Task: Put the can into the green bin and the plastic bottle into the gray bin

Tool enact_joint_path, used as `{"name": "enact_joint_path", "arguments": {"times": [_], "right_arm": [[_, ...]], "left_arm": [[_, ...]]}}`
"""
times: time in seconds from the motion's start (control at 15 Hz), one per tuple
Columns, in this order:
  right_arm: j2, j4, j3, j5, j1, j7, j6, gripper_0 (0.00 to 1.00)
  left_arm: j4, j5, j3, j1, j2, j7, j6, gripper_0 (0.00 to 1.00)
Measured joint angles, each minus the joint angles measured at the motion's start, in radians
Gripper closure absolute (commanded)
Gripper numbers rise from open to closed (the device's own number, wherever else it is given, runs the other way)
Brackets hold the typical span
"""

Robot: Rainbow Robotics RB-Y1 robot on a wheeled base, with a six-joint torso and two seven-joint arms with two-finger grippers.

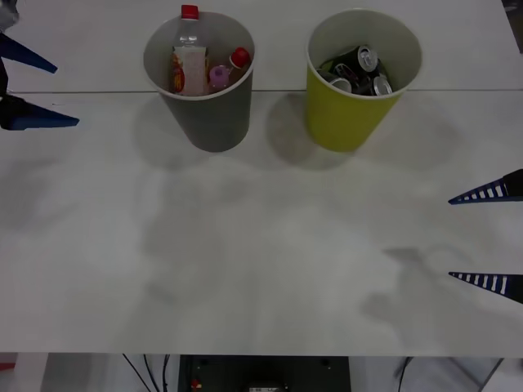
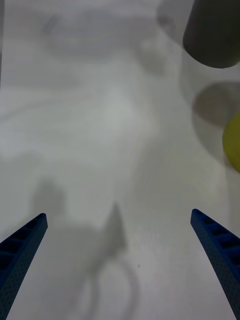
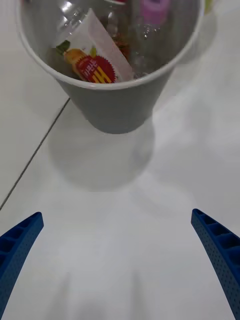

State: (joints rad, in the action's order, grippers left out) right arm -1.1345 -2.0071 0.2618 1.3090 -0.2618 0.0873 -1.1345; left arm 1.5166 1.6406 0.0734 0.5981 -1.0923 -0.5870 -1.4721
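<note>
The gray bin (image 1: 211, 98) stands at the back left of the table and holds the plastic bottle (image 1: 189, 53) with its red cap and white label, beside a pink-topped bottle and another red-capped one. In the left wrist view the gray bin (image 3: 117, 107) is close ahead with the plastic bottle (image 3: 92, 65) inside. The green bin (image 1: 351, 110) stands to its right and holds several cans (image 1: 359, 69). My left gripper (image 1: 29, 86) is open at the far left edge. My right gripper (image 1: 490, 237) is open at the right edge, over bare table.
A seam in the white table (image 1: 261, 245) runs behind the bins. In the right wrist view the gray bin (image 2: 212, 32) and a sliver of the green bin (image 2: 232, 142) lie off to one side. Cables hang below the table's front edge.
</note>
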Motion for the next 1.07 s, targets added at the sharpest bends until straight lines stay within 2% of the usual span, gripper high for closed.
{"name": "enact_joint_path", "arguments": {"times": [0.13, 0.33, 0.73, 1.07], "right_arm": [[0.000, 0.000, 0.000, 0.000, 0.000, 0.000, 0.000, 0.00], [0.000, 0.000, 0.000, 0.000, 0.000, 0.000, 0.000, 0.00], [0.000, 0.000, 0.000, 0.000, 0.000, 0.000, 0.000, 0.00], [0.000, 0.000, 0.000, 0.000, 0.000, 0.000, 0.000, 0.00]], "left_arm": [[0.086, 0.021, 0.145, -0.151, 0.063, 0.119, -0.050, 0.00], [0.185, 0.031, 0.255, -0.315, 0.130, 0.263, -0.059, 0.00], [0.212, -0.017, 0.312, -0.469, 0.193, 0.511, -0.096, 0.00], [0.245, -0.097, 0.357, -0.567, 0.262, 0.559, -0.099, 0.00]]}}
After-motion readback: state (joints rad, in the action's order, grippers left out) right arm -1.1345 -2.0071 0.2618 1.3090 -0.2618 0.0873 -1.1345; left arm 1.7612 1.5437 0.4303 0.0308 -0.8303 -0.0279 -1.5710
